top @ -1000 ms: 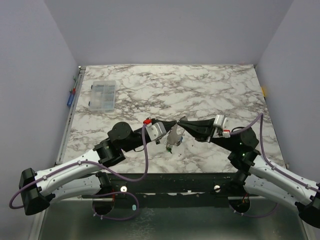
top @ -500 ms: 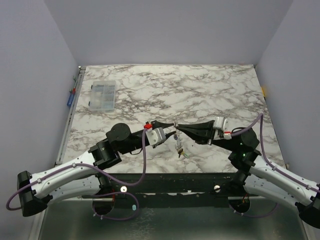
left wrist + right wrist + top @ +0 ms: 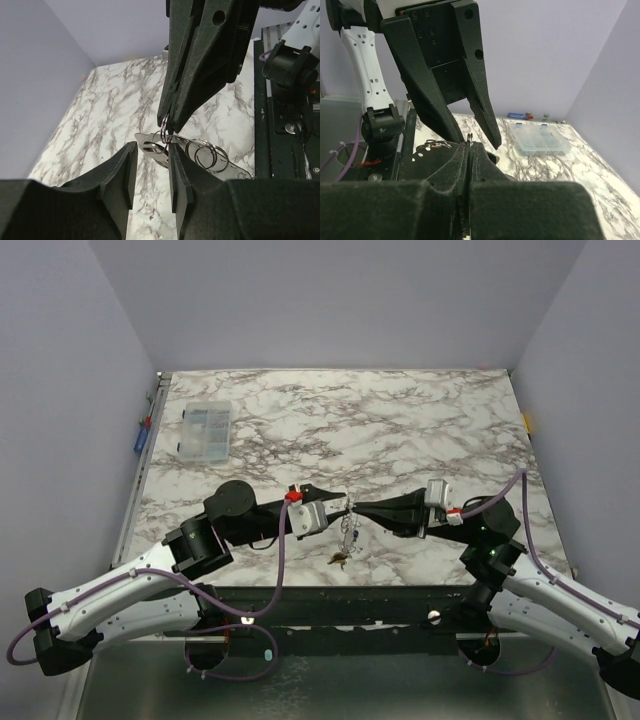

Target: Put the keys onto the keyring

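Observation:
In the top view my two grippers meet tip to tip above the table's near middle. My right gripper (image 3: pixel 356 509) is shut on the edge of the thin silvery keyring (image 3: pixel 164 123), which pokes up between its pads in the right wrist view (image 3: pixel 470 137). A flat silvery metal piece (image 3: pixel 150 148) and two more loops (image 3: pixel 207 156) hang from it. A small bunch of keys (image 3: pixel 339 558) dangles below, well above the marble. My left gripper (image 3: pixel 150 152) is open, its fingers (image 3: pixel 122 175) either side of the flat piece just under the right gripper's tips.
A clear plastic compartment box (image 3: pixel 203 430) stands at the back left and also shows in the right wrist view (image 3: pixel 540 140). A blue-handled tool (image 3: pixel 522 115) lies by the left wall. The table's near edge and black frame (image 3: pixel 330 605) lie just under the grippers.
Both grippers have moved together towards the near edge. The hanging keys have swung and now dangle lower, still well above the marble.

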### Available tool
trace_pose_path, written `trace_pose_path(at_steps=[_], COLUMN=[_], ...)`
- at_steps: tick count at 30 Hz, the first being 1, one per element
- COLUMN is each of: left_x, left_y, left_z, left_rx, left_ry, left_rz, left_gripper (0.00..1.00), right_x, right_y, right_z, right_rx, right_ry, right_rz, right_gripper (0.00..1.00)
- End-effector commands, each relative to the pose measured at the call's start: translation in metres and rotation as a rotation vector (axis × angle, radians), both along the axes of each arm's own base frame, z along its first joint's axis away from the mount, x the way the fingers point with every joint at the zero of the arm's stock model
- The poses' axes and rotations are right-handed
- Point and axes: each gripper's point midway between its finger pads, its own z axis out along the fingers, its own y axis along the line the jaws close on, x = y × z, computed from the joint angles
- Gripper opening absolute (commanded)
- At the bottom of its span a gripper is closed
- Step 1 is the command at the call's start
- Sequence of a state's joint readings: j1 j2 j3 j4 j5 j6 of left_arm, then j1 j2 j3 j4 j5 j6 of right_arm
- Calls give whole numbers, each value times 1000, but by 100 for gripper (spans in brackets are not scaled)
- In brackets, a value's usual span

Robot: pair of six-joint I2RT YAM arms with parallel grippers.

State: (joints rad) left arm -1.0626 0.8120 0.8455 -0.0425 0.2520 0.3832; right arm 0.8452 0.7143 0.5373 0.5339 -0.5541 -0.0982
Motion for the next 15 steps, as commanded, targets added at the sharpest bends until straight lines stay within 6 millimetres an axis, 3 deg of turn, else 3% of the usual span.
trace_pose_path(at_steps=[1,15], left_x=[-16,-15], left_y=[1,2], left_z=[16,15], left_rx=[-21,-17], left_ry=[-11,15], left_rz=[-70,-57], left_gripper=[37,45], right_x=[-5,-2], right_y=[-1,1], right_z=[16,20], right_rx=[18,16], right_ry=[-42,-53], right_rz=[18,10], right_gripper=[1,1])
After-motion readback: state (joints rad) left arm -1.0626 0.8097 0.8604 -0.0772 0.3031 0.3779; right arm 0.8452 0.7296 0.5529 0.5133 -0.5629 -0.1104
